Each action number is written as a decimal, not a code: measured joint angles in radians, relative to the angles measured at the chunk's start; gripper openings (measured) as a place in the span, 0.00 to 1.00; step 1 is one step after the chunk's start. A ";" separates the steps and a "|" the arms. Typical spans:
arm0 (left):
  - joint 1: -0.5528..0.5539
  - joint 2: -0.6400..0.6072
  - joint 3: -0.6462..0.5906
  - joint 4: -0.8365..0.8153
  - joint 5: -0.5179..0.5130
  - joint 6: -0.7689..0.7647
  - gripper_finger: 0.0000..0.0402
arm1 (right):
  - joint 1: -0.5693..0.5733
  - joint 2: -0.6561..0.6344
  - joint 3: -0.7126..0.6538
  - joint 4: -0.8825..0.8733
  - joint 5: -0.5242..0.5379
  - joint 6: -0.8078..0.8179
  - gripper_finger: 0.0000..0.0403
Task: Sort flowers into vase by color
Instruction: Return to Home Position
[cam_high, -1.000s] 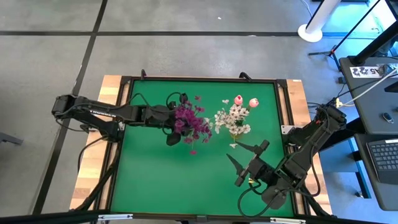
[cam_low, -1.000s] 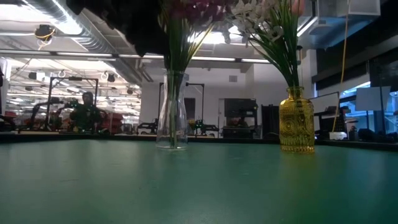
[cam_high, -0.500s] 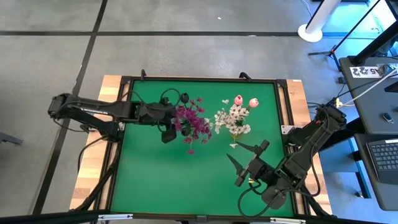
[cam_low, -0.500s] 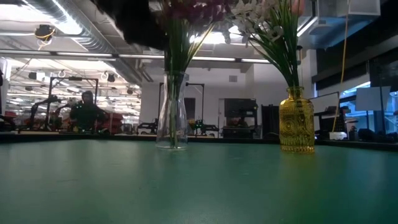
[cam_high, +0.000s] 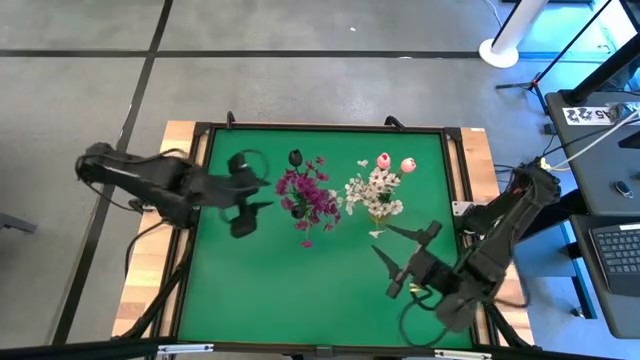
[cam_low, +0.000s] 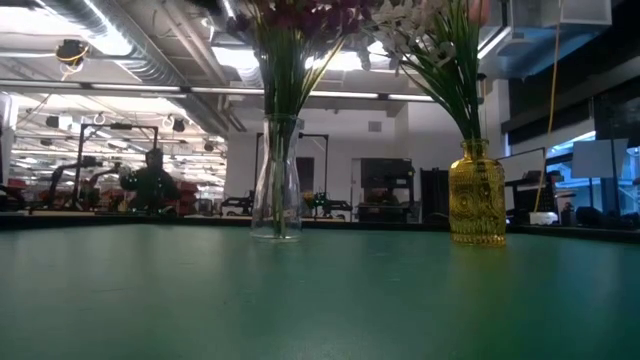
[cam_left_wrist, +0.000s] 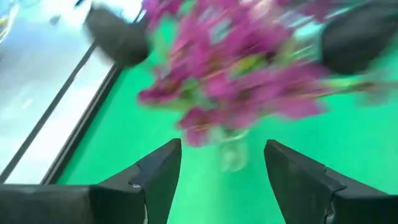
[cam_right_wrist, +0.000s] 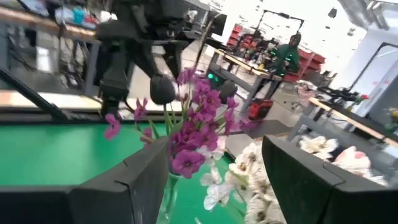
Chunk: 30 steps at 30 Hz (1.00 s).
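Observation:
A clear glass vase (cam_low: 276, 180) holds the magenta-purple flowers (cam_high: 310, 195) and a dark bud (cam_high: 296, 157). A yellow vase (cam_low: 477, 193) holds the white flowers (cam_high: 375, 190) and two pink tulip buds (cam_high: 395, 162). Both vases stand upright on the green table (cam_high: 280, 290). My left gripper (cam_high: 252, 205) hangs open to the left of the purple flowers, raised and clear of them; its wrist view looks down on the purple flowers (cam_left_wrist: 242, 68). My right gripper (cam_high: 380, 238) waits open near the table's right front, below the white flowers, with nothing between its fingers.
Bare green table lies in front of both vases and along the near edge. A raised dark frame (cam_high: 320, 128) borders the table. In the room behind, a person (cam_low: 152, 185) stands at distant benches.
My left gripper has opened and drawn back from the purple flowers toward the table's left edge, rising and tipping as it went. The flowers and the dark bud have stayed in the clear vase. My right gripper has kept still.

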 joint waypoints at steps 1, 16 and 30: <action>-0.036 -0.018 0.001 0.017 -0.004 0.002 0.56 | 0.003 -0.016 0.000 0.001 0.001 0.000 0.63; -0.541 -0.432 -0.257 0.370 -0.392 0.111 0.26 | 0.193 -0.325 -0.061 -0.802 0.106 0.701 0.62; -0.519 -0.768 -0.745 0.970 -0.228 0.417 0.01 | 0.345 -0.470 -0.425 -0.794 0.110 0.981 0.07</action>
